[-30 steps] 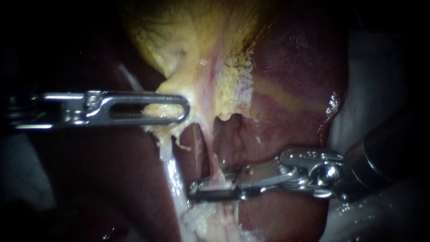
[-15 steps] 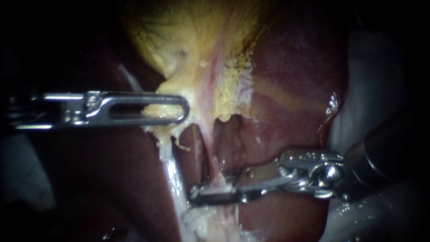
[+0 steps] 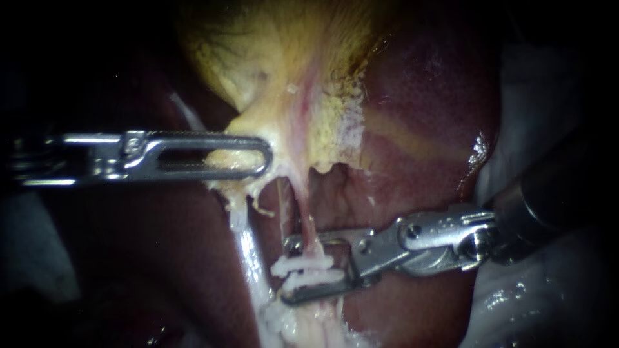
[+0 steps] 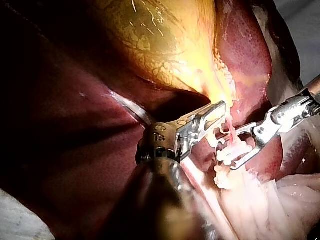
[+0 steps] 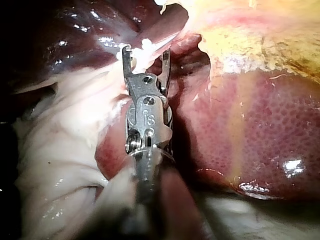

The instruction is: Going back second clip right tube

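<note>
My left instrument (image 3: 261, 156) comes in level from the left, its windowed jaws shut on the yellow lower edge of the gallbladder (image 3: 284, 58). Below it a thin pink tube, the right tube (image 3: 308, 233), runs down from the gallbladder. It carries two white clips (image 3: 303, 263), one just under the other. My right instrument (image 3: 288, 270) stands open astride that tube, one jaw above the clips and one below. In the left wrist view the clips (image 4: 232, 152) sit between the right instrument's (image 4: 235, 150) open jaws, just ahead of my left instrument (image 4: 215, 112). The right wrist view shows my right instrument (image 5: 145, 55) parted.
A pale white strand, the left tube (image 3: 248, 251), runs down beside the right tube. Dark red liver (image 3: 419, 116) lies to the right and behind, and also on the left (image 3: 161, 258). White fatty tissue (image 3: 296, 325) bunches under the clips. White cloth (image 3: 535, 129) lies at the right.
My right instrument's jaws, shut across the right tube before, have opened, and its wrist has lifted a little. A second white clip now shows on the tube. The left instrument has held still.
</note>
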You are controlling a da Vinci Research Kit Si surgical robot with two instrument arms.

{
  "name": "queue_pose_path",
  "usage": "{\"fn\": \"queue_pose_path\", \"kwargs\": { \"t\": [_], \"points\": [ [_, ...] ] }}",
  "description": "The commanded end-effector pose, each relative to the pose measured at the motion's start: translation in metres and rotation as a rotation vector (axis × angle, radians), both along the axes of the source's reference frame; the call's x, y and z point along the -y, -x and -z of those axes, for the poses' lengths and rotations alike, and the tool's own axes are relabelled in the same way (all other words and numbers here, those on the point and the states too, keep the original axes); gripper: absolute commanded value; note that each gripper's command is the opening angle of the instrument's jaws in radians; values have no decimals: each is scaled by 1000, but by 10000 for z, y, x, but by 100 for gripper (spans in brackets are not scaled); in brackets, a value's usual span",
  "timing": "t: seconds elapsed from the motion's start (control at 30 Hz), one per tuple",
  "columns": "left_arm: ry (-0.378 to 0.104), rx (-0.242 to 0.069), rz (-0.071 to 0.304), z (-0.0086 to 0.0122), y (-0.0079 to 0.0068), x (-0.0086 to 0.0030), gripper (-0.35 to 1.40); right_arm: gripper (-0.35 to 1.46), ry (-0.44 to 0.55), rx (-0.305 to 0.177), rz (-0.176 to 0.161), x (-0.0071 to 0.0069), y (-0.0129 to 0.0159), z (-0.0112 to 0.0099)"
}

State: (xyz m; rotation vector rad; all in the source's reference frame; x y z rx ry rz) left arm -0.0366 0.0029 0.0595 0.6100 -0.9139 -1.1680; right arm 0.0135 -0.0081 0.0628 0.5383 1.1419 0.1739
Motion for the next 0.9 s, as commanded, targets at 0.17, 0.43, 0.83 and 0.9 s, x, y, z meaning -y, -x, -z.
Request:
{"fn": "queue_pose_path", "kwargs": {
  "t": [0.17, 0.43, 0.83, 0.9],
  "points": [
    [0, 0, 0, 0, -1, 0, -35, 50, 39, -15, 10, -14, 28, 15],
    [1, 0, 0, -1, -1, 1, -35, 50, 139, -15, -8, -62, 90, 54],
    [6, -4, 4, -7, 3, 4, -35, 50, 194, -25, -53, -103, 121, 89],
    [8, -5, 3, -11, 5, 7, -35, 50, 194, -25, -53, -102, 120, 89]
  ]
}}
